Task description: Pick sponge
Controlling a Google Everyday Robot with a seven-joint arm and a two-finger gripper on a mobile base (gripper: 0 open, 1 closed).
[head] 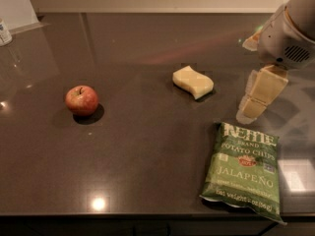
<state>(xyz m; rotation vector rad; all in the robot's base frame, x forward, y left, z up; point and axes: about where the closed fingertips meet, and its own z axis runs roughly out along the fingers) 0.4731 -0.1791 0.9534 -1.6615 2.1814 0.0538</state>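
The pale yellow sponge point(193, 81), a thick block with wavy sides, lies flat on the dark countertop point(138, 146), right of centre. My gripper point(250, 108) hangs from the arm at the right edge of the view. It points down, to the right of the sponge and a little nearer, with a clear gap between them. It holds nothing.
A red apple point(81, 100) sits at the left. A green Kettle jalapeño chip bag point(244, 168) lies near the front edge, just below the gripper. A white bottle point(4, 32) and a white panel point(15, 6) stand at the far left back.
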